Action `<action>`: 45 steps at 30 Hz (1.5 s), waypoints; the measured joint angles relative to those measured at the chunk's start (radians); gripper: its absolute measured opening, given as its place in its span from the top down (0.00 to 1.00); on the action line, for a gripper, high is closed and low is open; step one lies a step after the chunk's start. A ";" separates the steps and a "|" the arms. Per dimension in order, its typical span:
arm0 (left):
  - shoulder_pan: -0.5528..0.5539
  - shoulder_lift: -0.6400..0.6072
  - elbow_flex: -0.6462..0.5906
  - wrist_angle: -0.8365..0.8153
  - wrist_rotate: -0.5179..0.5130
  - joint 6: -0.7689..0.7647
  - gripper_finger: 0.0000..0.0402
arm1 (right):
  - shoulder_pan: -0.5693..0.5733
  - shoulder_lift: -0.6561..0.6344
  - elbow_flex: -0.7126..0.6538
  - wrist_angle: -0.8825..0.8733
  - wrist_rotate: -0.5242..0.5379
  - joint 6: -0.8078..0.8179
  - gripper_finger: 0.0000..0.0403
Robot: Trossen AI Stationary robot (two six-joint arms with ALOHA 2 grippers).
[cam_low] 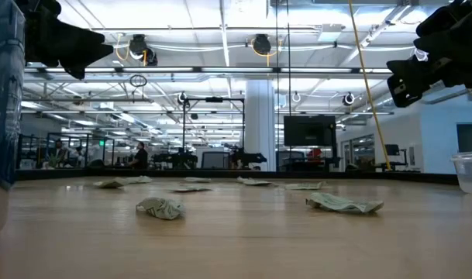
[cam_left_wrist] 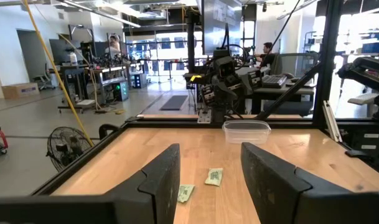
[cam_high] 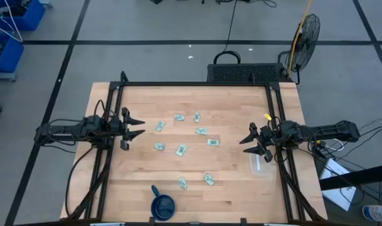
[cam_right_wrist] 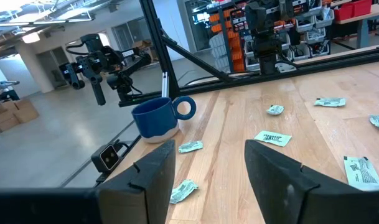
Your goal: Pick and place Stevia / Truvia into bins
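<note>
Pale wooden table (cam_high: 234,188) carrying scattered pale green-and-white paper sachets (cam_high: 181,149); transparent plastic tub (cam_high: 261,164) beside the right gripper (cam_high: 246,142). Left gripper (cam_high: 140,126) and right both hover apart, empty, awaiting a first pick.

Both arms are dark, jointed and slender with black cables trailing from their bases, and the left gripper (cam_high: 139,126) and right gripper (cam_high: 245,142) each end in two broad, matte black, wedge-shaped fingers (cam_left_wrist: 163,177) with angular faceted faces.
</note>
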 joint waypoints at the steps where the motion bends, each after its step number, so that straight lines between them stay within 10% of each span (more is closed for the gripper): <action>1: 0.000 0.000 0.000 0.000 0.000 0.000 0.56 | 0.000 0.000 0.000 0.000 0.000 0.000 0.54; 17: 0.000 0.000 0.000 0.000 0.000 0.000 0.56 | 0.000 0.000 0.000 0.000 0.013 -0.387 0.54; 25: 0.000 0.000 0.000 0.000 0.000 0.000 0.56 | 0.000 0.000 0.000 0.026 0.007 -0.238 0.54; 34: 0.000 0.000 0.000 0.030 -0.005 0.007 0.56 | -0.003 0.036 0.010 0.348 0.501 0.188 0.54; 41: 0.001 0.007 0.003 0.372 -0.019 -0.303 0.56 | -0.002 0.219 0.308 0.258 0.458 0.137 0.54; 45: 0.001 0.072 0.153 0.208 0.043 -0.193 0.56 | -0.001 0.442 0.636 -0.078 0.360 0.119 0.54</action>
